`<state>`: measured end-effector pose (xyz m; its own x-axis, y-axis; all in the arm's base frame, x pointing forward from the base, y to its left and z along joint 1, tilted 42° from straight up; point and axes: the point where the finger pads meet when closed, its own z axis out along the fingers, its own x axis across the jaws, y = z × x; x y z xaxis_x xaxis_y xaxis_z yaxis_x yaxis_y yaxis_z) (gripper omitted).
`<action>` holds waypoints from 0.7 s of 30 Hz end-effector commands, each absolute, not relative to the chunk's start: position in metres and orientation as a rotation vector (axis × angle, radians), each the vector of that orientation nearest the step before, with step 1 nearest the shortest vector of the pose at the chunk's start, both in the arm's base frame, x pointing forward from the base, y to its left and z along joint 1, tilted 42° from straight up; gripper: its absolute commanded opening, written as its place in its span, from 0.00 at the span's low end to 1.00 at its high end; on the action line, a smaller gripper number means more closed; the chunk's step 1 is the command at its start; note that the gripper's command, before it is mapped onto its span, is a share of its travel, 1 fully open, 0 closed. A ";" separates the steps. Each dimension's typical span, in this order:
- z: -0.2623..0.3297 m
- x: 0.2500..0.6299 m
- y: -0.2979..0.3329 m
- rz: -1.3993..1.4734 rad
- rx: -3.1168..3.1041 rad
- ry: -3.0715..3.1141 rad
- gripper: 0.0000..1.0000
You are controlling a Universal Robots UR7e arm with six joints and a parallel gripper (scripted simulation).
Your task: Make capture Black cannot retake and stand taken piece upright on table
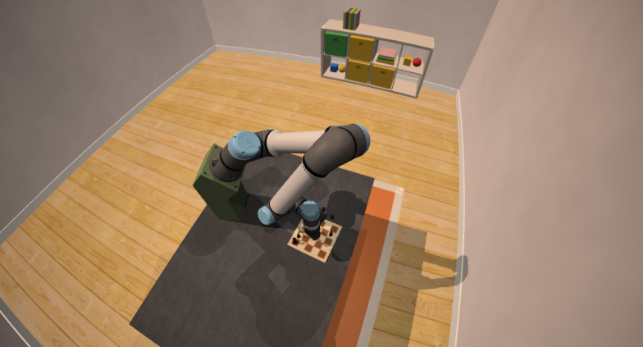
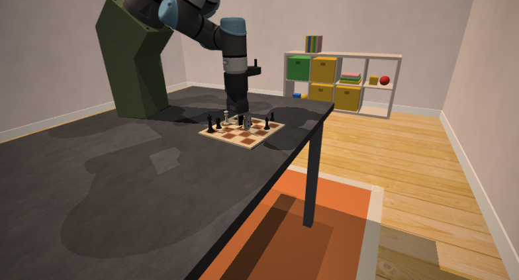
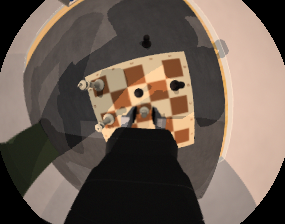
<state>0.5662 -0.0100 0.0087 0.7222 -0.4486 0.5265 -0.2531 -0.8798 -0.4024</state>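
Presently, I judge that the step in hand is to take hold of the capturing piece. My pincer (image 1: 314, 238) (image 2: 243, 122) (image 3: 144, 112) is down over the board (image 1: 325, 259) (image 2: 250, 146) (image 3: 189, 100), its fingers spread, one on each side of a pale piece (image 3: 144, 112), and it is not yet gripping it. Outside the board, a small black piece (image 1: 332, 216) (image 2: 272, 116) (image 3: 146, 41) stands upright on the table; I suppose this is the taken one, so that part looks done.

The next move asks me to close gently on the pale piece, lift it straight and carry it to the square which the capture gives free. I should keep away from the black piece (image 3: 138, 93) just beside, because a touch could tip it.

Some things are difficult to see. From the top, my wrist covers the pale piece; in the exterior view, the fingers hide most of it. Its kind I cannot tell. The letters and digits on the edge are too small for reading, so I cannot name the squares. In the wrist view, my own body hides the near part of the board.
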 end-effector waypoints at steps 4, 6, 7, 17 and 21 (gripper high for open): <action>0.009 0.568 -0.011 -0.921 -2.626 0.548 0.00; 0.009 0.568 -0.011 -0.921 -2.626 0.548 0.00; 0.009 0.568 -0.011 -0.921 -2.626 0.548 0.00; 0.009 0.568 -0.011 -0.921 -2.626 0.548 0.00; 0.009 0.568 -0.011 -0.921 -2.626 0.548 0.00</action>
